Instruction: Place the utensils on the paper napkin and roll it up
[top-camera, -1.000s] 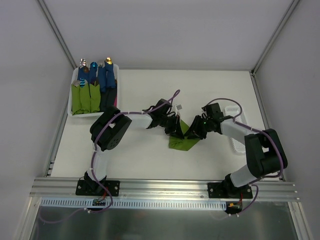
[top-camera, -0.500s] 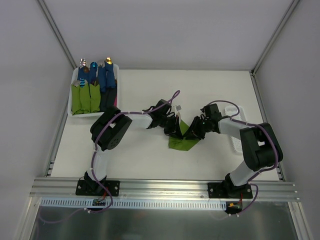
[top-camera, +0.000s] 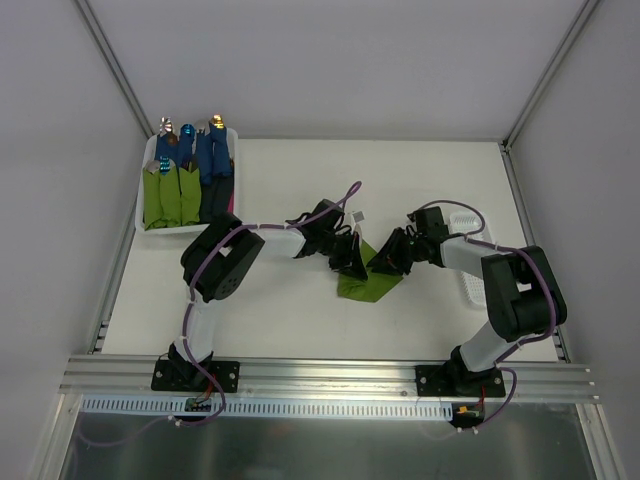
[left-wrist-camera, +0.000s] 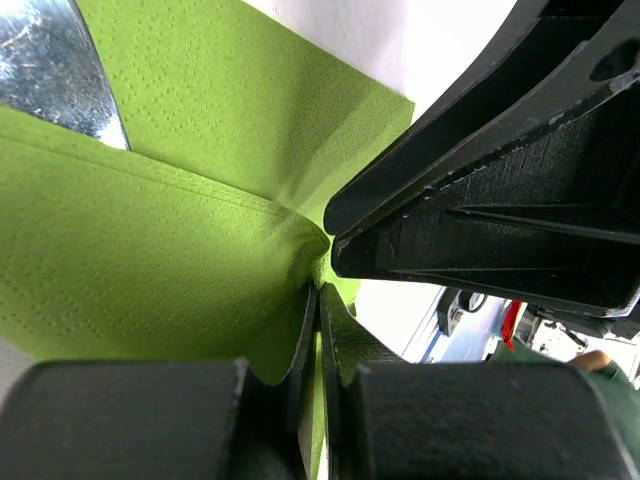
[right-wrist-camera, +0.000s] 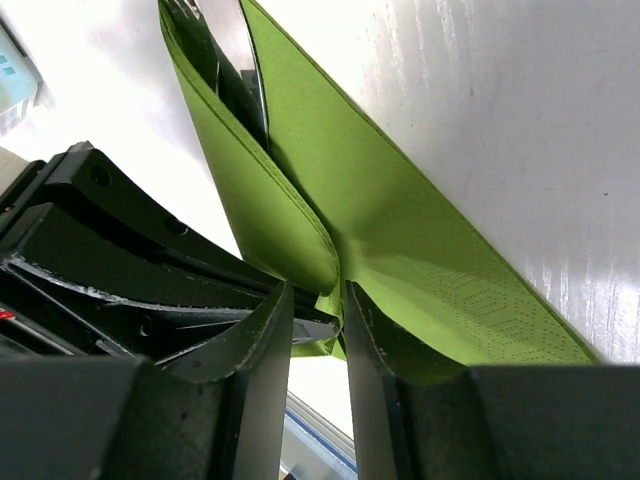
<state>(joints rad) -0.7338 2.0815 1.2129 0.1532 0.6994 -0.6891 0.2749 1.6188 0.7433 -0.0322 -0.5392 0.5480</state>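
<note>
Left jaws clamped on paper napkin (left-wrist-camera: 150, 270) fold. Right jaws slightly apart around the same fold; can't tell if gripping.

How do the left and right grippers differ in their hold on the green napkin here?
The left gripper is pinched shut on a thin edge of the paper napkin. The right gripper has its jaws slightly apart, with a napkin fold running into the gap. The left gripper comes in from the napkin's left, the right gripper from its right. Both meet close together at the same lifted fold, which wraps the utensils.
</note>
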